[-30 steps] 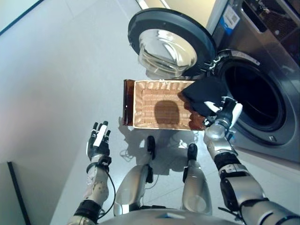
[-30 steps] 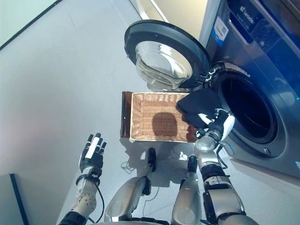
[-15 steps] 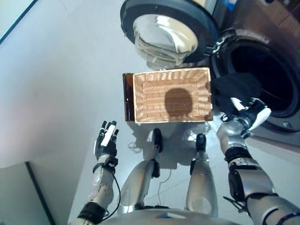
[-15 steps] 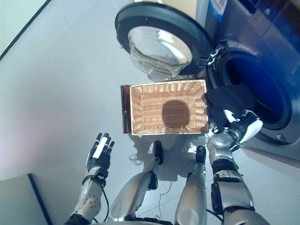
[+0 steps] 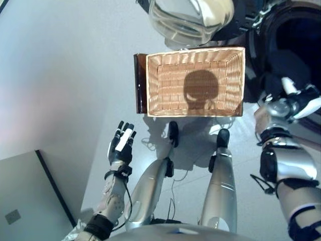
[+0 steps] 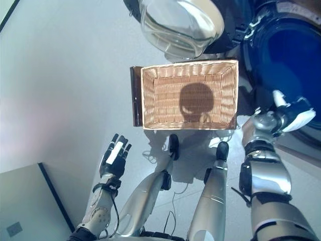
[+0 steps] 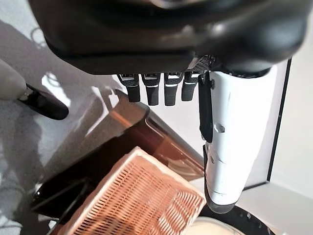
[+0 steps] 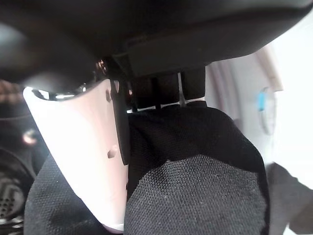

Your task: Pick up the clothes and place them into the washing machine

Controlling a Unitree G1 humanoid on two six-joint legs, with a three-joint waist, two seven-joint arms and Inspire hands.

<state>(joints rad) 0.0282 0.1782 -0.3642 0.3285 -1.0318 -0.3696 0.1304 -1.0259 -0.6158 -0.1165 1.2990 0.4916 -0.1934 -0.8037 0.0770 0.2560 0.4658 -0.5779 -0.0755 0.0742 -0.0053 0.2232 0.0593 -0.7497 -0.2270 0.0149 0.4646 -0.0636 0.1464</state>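
A black garment (image 8: pixel 195 186) is bunched in my right hand (image 5: pixel 296 99), whose thumb (image 8: pixel 83 147) and fingers curl onto it. That hand is at the lower rim of the washing machine's dark round opening (image 5: pixel 296 35), to the right of the basket. The wicker basket (image 5: pixel 195 83) on the floor in front of me has nothing in it. My left hand (image 5: pixel 122 143) hangs over the floor at the lower left, fingers (image 7: pixel 146 90) straight and holding nothing.
The washer's round door (image 5: pixel 193 15) stands swung open just beyond the basket. A dark brown stand (image 5: pixel 140 83) sticks out from under the basket's left side. A grey panel (image 5: pixel 25 201) lies at the lower left.
The camera has tilted down. My right hand has carried the black garment rightward off the basket's right end to the washer opening. The left hand stays open.
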